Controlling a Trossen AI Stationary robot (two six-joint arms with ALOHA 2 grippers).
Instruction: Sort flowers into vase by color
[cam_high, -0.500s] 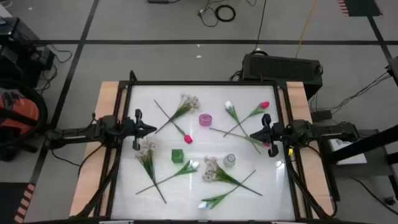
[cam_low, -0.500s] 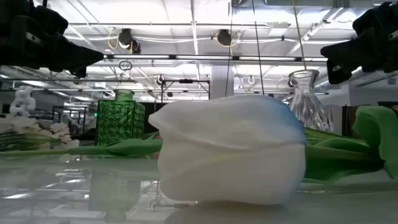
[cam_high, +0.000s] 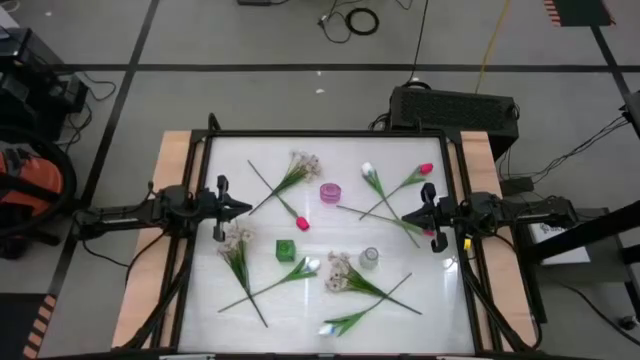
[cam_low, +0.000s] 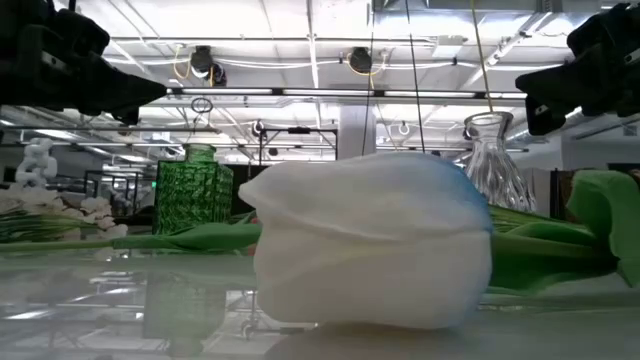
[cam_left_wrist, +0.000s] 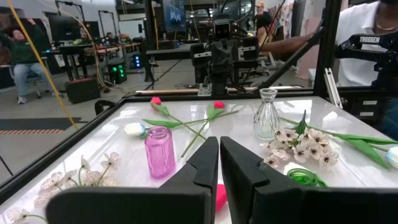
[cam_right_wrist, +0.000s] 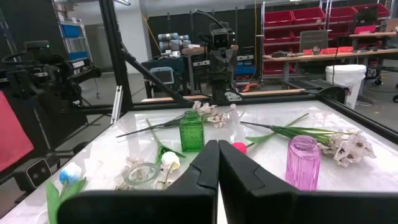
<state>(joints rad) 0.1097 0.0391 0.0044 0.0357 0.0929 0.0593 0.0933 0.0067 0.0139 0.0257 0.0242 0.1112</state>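
Fingers pressed together on the left gripper (cam_high: 243, 207) at the table's (cam_high: 440, 300) left edge and on the right gripper (cam_high: 404, 215) at its right edge, both empty, while the flowers (cam_high: 355, 283) lie scattered across the white top around the pink vase (cam_high: 330, 192), green vase (cam_high: 286, 250) and clear vase (cam_high: 369, 258).

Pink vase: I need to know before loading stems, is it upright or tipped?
Upright: the pink vase stands on its base, mouth up, empty.
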